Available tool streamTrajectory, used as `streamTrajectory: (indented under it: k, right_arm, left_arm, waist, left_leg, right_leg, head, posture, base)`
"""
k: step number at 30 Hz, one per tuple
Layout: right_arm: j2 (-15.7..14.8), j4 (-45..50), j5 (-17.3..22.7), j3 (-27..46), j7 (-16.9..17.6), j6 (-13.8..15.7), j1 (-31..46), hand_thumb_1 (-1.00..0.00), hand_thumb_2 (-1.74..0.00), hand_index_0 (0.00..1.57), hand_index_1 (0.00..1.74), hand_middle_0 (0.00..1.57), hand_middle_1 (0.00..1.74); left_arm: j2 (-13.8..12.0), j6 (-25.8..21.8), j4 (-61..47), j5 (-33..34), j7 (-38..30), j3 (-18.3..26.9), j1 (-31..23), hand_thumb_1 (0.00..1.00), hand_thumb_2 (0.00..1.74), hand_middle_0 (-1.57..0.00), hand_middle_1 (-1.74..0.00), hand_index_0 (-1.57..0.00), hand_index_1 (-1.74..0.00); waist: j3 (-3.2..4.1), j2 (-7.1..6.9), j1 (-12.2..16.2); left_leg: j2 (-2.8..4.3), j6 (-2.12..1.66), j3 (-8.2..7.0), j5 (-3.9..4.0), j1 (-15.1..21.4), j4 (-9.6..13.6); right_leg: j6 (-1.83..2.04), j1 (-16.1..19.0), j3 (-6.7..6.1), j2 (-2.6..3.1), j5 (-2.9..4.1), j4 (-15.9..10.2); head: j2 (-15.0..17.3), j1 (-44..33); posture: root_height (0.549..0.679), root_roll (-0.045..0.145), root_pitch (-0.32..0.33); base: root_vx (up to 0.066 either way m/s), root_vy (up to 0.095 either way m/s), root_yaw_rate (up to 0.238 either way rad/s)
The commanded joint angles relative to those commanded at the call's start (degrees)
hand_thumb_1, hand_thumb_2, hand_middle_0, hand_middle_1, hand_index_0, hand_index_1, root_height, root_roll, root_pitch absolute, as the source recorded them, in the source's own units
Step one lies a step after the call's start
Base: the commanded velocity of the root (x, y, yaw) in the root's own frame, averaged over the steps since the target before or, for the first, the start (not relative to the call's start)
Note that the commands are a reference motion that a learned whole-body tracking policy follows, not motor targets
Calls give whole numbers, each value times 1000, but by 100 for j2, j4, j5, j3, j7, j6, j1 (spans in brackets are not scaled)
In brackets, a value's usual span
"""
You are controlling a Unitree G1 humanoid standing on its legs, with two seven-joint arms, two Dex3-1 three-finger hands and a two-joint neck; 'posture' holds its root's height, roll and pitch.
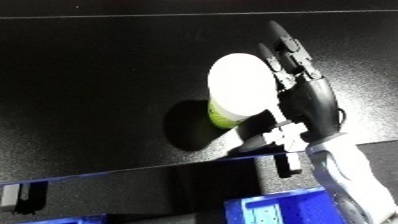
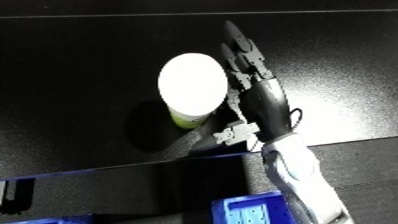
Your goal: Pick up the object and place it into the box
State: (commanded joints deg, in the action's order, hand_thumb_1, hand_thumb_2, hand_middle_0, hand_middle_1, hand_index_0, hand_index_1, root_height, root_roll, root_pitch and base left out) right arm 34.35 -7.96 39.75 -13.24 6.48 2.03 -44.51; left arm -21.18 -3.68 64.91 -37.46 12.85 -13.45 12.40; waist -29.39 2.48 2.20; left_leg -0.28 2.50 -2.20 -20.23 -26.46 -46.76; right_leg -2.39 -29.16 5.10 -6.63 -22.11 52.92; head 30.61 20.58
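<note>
On the dark surface [image 1: 98, 75], a white-lidded cup [image 1: 240, 87] stands upright at centre.
Right hand [image 1: 306, 100] sits touching at its 3 o'clock, fingers [image 1: 289, 42] straight, not clamped; cup likely light, slippery, best held round its side wall.

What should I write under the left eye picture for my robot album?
The robot's right hand, fingers straight, rests against a white-topped green cup on the black table, above a blue bin.
</note>
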Motion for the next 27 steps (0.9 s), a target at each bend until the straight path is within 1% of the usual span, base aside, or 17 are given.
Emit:
streamTrajectory:
  k: [4, 9, 14, 19, 22, 27]
  right_arm:
    - [-60, -22, 74, -121, -39, -83, -136, -200, -348, 314, 348, 314, 348]
    - [-134, -17, 171, -217, -78, -178, -242, -450, -783, 706, 783, 706, 783]
    - [-192, -79, 204, -269, -116, -275, -282, -700, -1218, 1099, 1218, 1099, 1218]
    - [-189, -183, 205, -292, -148, -309, -252, -950, -1653, 1492, 1653, 1492, 1653]
    - [-142, -205, 161, -276, -158, -256, -239, -950, -1653, 1492, 1653, 1492, 1653]
    - [-12, 67, -12, -191, -226, -42, -163, -950, -1653, 1492, 1653, 1492, 1653]
  left_arm:
    - [11, 23, 3, 17, 3, -4, -13, 0, 0, 0, 0, 0, 0]
    - [18, 54, -44, 11, -19, -18, -24, 0, 0, 0, 0, 0, 0]
    - [41, 66, -75, 8, -38, -27, -44, 0, 0, 0, 0, 0, 0]
    - [61, 70, -136, 26, -67, -50, -60, 0, 0, 0, 0, 0, 0]
    - [60, 64, -158, 21, -78, -57, -70, 0, 0, 0, 0, 0, 0]
    - [48, 34, -183, -19, -84, -29, -119, 0, 0, 0, 0, 0, 0]
  waist:
    - [8, 12, -40]
    - [1, 31, -71]
    - [-12, 38, -91]
    - [-14, 39, -96]
    - [-12, 38, -85]
    - [-19, 26, -28]
  left_leg:
    - [-9, -4, 9, 18, 2, 2]
    - [-18, -11, 16, 46, -7, 28]
    - [-24, -7, 29, 36, -39, -20]
    - [-16, -9, 28, 44, -45, -16]
    - [-16, -15, 27, 49, -36, 8]
    - [-2, -22, 16, 35, -25, 22]
  right_leg:
    - [-12, 0, -4, -9, -3, 6]
    - [-21, -23, -5, -6, -8, 23]
    - [-35, -63, -1, -13, -25, 82]
    - [-38, -70, 0, -13, -29, 90]
    - [-36, -64, -8, -2, -25, 72]
    - [-24, -66, -27, 23, -33, 69]
  head:
    - [-38, 31]
    - [-69, 77]
    - [-129, 148]
    - [-184, 197]
    - [-259, 233]
    - [-382, 264]
  posture:
    - [618, 64, -7]
    - [618, 65, -5]
    - [616, 67, -5]
    - [616, 67, -3]
    - [617, 67, -1]
    - [617, 66, 1]
  base:
    - [24, 3, 53]
    - [6, -2, 46]
    - [2, -1, 31]
    - [1, -7, 13]
    - [-4, -7, -8]
    - [-11, 1, -48]
